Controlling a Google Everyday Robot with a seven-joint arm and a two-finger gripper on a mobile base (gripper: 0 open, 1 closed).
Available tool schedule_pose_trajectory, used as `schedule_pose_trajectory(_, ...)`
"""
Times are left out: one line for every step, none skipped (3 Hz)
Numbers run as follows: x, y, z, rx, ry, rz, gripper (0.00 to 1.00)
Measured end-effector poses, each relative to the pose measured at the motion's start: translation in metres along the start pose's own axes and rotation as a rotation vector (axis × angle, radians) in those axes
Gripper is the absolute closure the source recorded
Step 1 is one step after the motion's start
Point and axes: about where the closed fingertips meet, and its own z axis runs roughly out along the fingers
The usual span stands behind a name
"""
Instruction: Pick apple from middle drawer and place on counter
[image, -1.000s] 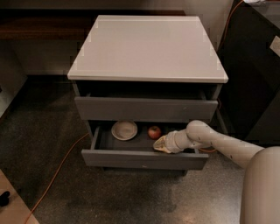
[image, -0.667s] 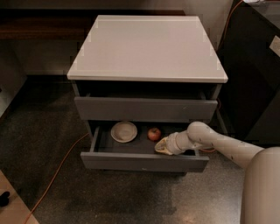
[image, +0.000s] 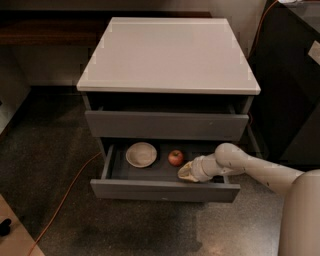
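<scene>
Camera view, gripper (image: 186, 172) down in the open middle drawer (image: 165, 190), lower centre, apple (image: 175, 157) just up-left of its tip, clenched or released, can't tell.

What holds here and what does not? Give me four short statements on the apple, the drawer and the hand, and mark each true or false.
1. The apple lies in the open middle drawer. True.
2. The hand hovers over the counter. False: it is down inside the middle drawer, beside the apple and nearer the drawer front.
3. A cream bowl shares the drawer with the apple, on the side away from the hand. True.
4. The apple sits inside the bowl. False: it rests on the drawer floor, apart from the bowl.
</scene>
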Motion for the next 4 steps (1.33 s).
schedule_pose_trajectory(0.003, 0.025, -0.002, -0.027, -0.011, 0.029, 1.00)
schedule_pose_trajectory(0.003, 0.027, -0.002, -0.029, -0.012, 0.032, 1.00)
schedule_pose_trajectory(0.005, 0.048, -0.004, -0.050, -0.021, 0.058, 1.00)
schedule_pose_trajectory(0.005, 0.055, -0.004, -0.057, -0.024, 0.068, 1.00)
